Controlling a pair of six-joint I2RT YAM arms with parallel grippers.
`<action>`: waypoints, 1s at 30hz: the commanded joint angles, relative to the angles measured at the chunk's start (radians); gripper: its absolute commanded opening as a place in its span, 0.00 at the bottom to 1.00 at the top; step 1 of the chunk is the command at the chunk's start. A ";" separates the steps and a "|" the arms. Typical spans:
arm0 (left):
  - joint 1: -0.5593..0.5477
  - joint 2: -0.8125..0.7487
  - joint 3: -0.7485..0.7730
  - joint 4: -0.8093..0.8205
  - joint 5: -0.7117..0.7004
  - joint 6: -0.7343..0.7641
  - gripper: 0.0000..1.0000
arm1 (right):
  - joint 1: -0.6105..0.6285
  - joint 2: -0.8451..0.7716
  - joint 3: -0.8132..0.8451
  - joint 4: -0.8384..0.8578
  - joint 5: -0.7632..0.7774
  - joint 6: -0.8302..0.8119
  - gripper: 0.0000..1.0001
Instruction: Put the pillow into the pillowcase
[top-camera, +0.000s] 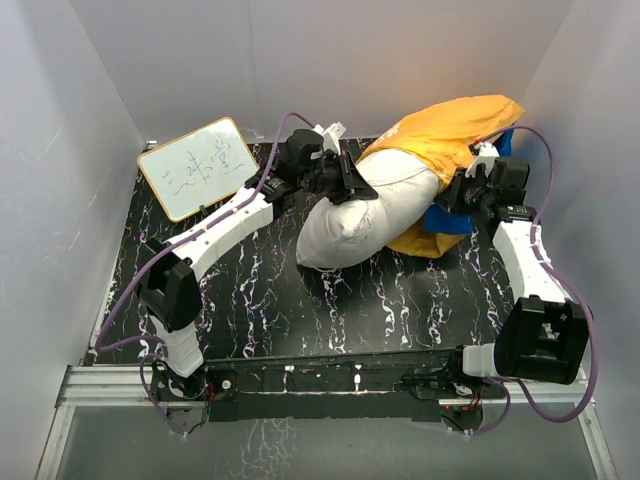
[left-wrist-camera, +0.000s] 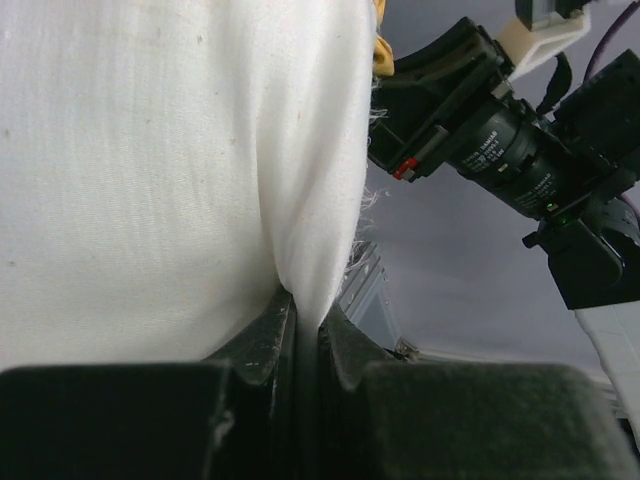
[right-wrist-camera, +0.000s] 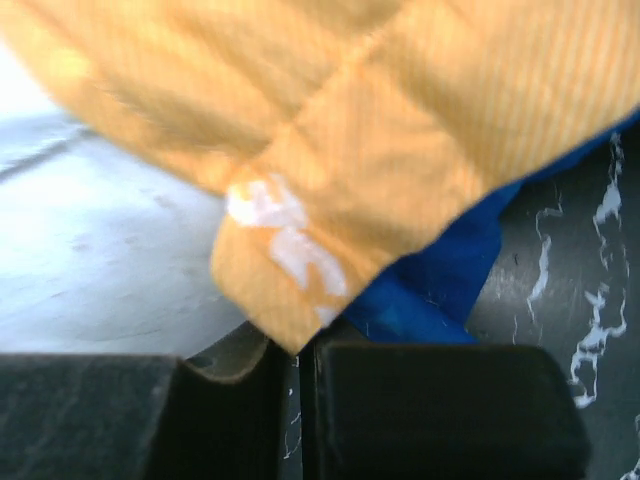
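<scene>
The white pillow (top-camera: 370, 205) lies slanted across the middle of the table, its far end inside the orange-yellow pillowcase (top-camera: 455, 125), whose blue face (top-camera: 450, 220) shows underneath. My left gripper (top-camera: 352, 180) is shut on a fold of the pillow's white fabric (left-wrist-camera: 310, 250) at its upper left side. My right gripper (top-camera: 462, 192) is shut on the orange hem of the pillowcase (right-wrist-camera: 300, 270) at the right of the pillow; blue cloth (right-wrist-camera: 440, 290) hangs beside it. The right arm's wrist (left-wrist-camera: 500, 150) shows in the left wrist view.
A white framed whiteboard (top-camera: 197, 167) with writing leans at the back left. The black marbled table top (top-camera: 300, 310) shows in front of the pillow. White walls close in the sides and back.
</scene>
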 joint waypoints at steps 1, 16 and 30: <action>0.027 -0.129 -0.009 0.144 0.091 -0.057 0.00 | 0.004 -0.110 0.126 0.086 -0.243 -0.172 0.08; 0.182 -0.186 -0.322 0.390 0.173 -0.184 0.00 | 0.384 0.307 0.709 0.274 -0.711 0.274 0.08; 0.255 -0.286 -0.760 0.492 0.094 -0.201 0.00 | 0.438 0.113 0.664 -0.507 -0.374 -0.639 1.00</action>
